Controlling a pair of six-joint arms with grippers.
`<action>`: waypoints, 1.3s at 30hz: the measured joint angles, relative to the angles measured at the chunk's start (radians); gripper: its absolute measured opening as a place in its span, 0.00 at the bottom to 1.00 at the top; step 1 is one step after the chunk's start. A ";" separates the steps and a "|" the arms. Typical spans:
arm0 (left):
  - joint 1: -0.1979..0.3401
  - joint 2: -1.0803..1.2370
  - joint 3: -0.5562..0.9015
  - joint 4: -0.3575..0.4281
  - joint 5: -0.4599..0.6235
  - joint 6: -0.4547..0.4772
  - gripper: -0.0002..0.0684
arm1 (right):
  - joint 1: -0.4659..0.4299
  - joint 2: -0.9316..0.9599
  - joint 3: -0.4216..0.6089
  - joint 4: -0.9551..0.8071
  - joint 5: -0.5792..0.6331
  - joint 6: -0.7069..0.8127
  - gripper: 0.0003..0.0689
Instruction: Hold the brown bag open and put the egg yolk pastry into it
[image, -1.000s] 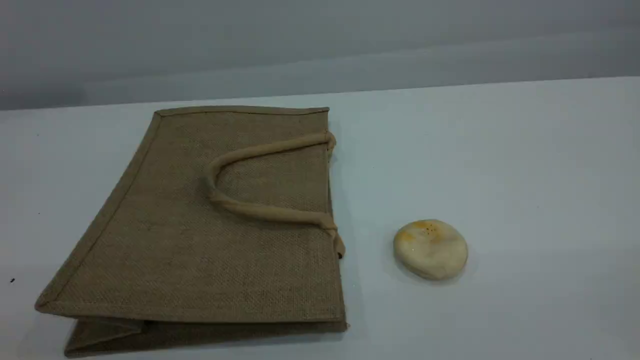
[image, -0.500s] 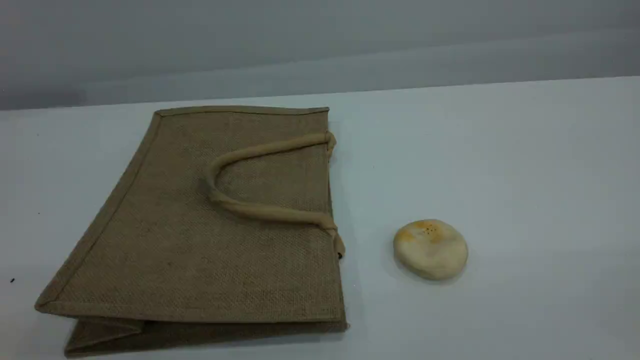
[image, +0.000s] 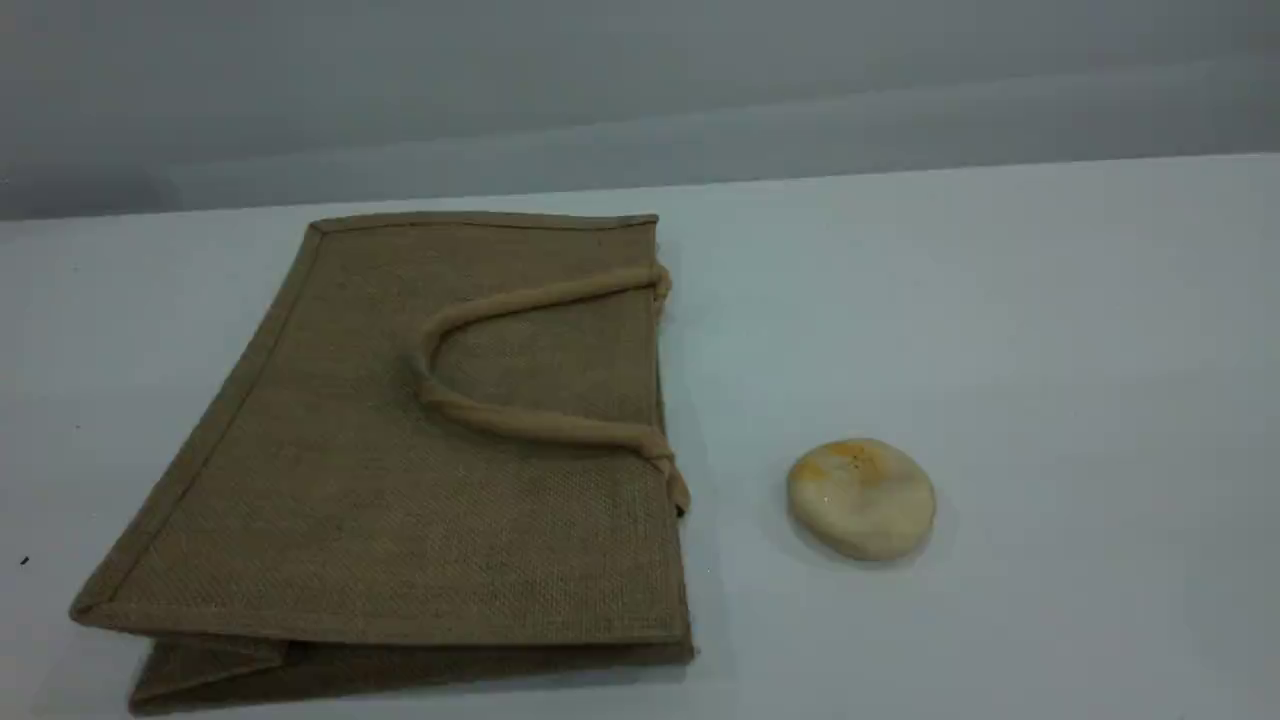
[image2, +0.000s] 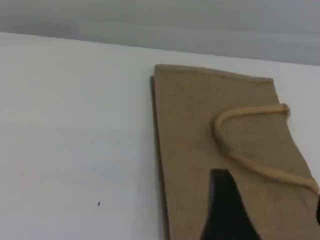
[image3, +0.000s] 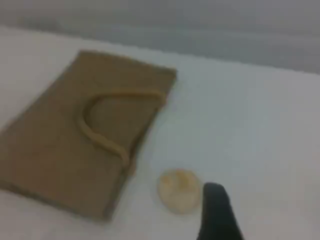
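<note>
The bag (image: 400, 450) is lying flat on the desk (image: 1050, 350), its mouth turned toward the pastry (image: 861, 497), which is placed just beside it. The jute is judged stiff and rough, so it is not slippery. One handle (image: 520, 420) rests on top and should be taken by the left hand (image2: 225, 210) to lift the mouth. The pastry is judged light and crumbly; it should be pinched softly at its sides. The right hand (image3: 216, 210) is still high above the desk. Each hand shows only one fingertip; both are taken to be apart and empty.

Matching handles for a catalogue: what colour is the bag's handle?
Light beige handle, paler than the tan-brown woven bag; clearest in the scene view.
</note>
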 joint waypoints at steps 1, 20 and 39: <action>0.000 0.038 -0.010 0.008 -0.021 0.001 0.56 | 0.000 0.045 0.000 0.024 -0.043 -0.022 0.56; 0.000 0.848 -0.160 -0.057 -0.342 0.004 0.56 | 0.001 0.781 -0.013 0.799 -0.405 -0.670 0.56; -0.195 1.490 -0.569 -0.179 -0.308 0.077 0.56 | 0.001 1.149 -0.189 1.182 -0.332 -1.024 0.56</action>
